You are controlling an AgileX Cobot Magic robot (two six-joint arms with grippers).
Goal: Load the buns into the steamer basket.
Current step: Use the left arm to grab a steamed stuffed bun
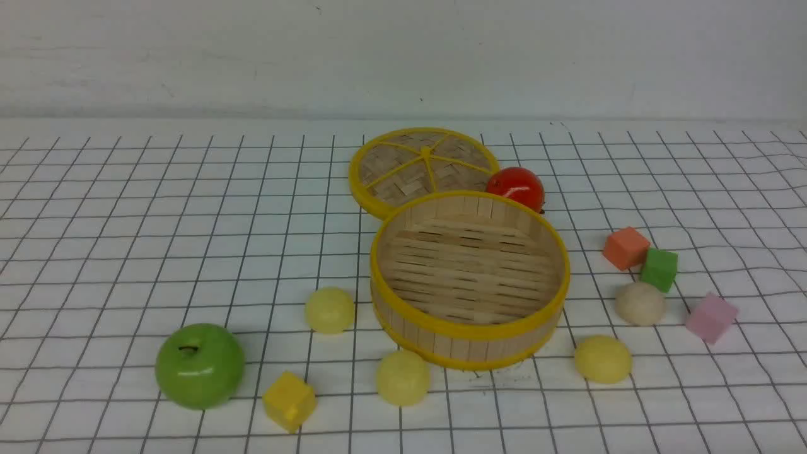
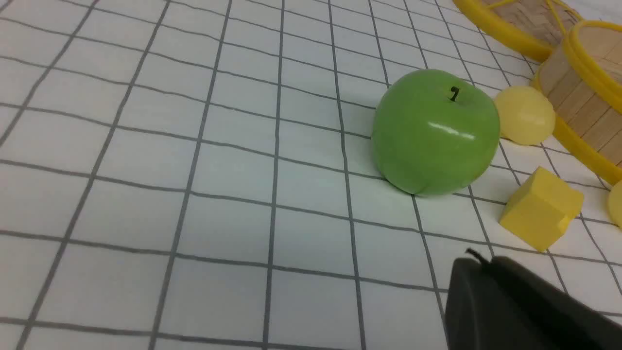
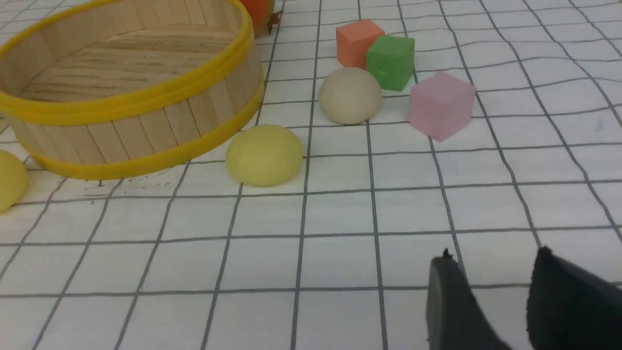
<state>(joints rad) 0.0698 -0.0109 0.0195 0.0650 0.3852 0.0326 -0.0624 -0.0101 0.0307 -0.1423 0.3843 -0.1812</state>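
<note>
The steamer basket [image 1: 470, 277] stands empty in the middle of the table, a round bamboo tub with yellow rims. Three pale yellow buns lie around it: one to its left [image 1: 330, 309], one in front [image 1: 403, 377], one at its front right [image 1: 603, 359]. A beige bun [image 1: 640, 303] lies further right, beside the cubes. Neither gripper shows in the front view. My left gripper [image 2: 478, 257] is shut and empty, near the yellow cube. My right gripper [image 3: 493, 257] is open and empty, short of the yellow bun [image 3: 264, 154] and the beige bun [image 3: 350, 95].
A green apple [image 1: 200, 365] and a yellow cube [image 1: 289, 400] sit at the front left. The flat woven lid [image 1: 422, 169] and a red tomato [image 1: 516, 187] lie behind the basket. Orange [image 1: 625, 248], green [image 1: 659, 268] and pink [image 1: 711, 318] cubes sit right.
</note>
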